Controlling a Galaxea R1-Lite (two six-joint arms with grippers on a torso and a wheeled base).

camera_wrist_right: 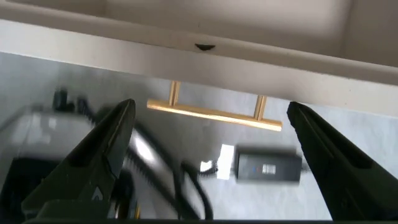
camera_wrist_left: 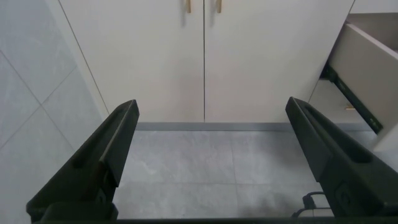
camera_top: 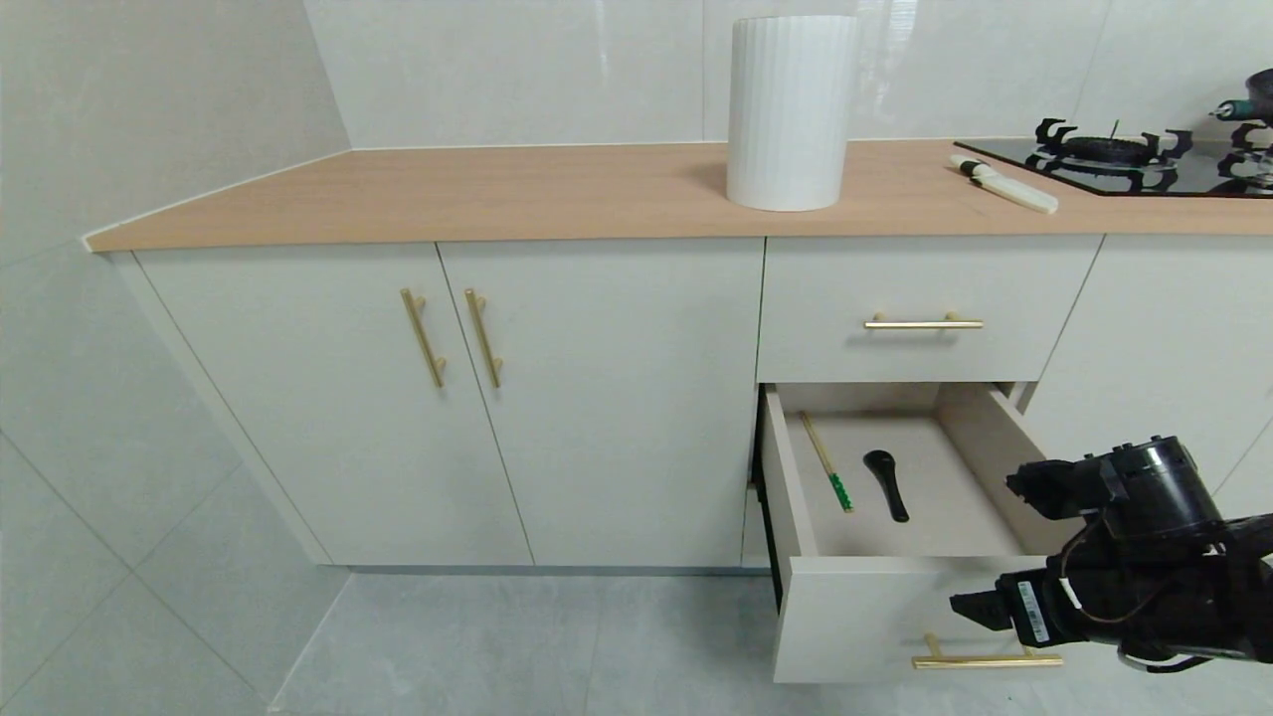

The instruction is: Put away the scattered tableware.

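Open drawer (camera_top: 788, 497): chopsticks (camera_top: 827, 463) are lying along its left wall, green ends pointing frontward; black spoon (camera_top: 887, 484) is lying alongside, bowl apparently rearward. Left gripper (camera_wrist_left: 211, 168) and right gripper (camera_top: 1004, 547) are gaping wide, empty, the right partly covering the front handle (camera_wrist_right: 214, 114).

Wood counter (camera_top: 497, 194) runs along a tiled wall (camera_top: 517, 70). On it, abt mid-length, stands a tall white ribbed cylinder (camera_top: 791, 109), upright. A black gas hob (camera_top: 1124, 159) is set into the counter's right end. Under the counter, left: two cabinet doors (camera_top: 448, 398), shut, w/ gold handles side by side. Under it, right: a shut drawer (camera_top: 920, 308). Grey tile floor (camera_top: 497, 646) below.
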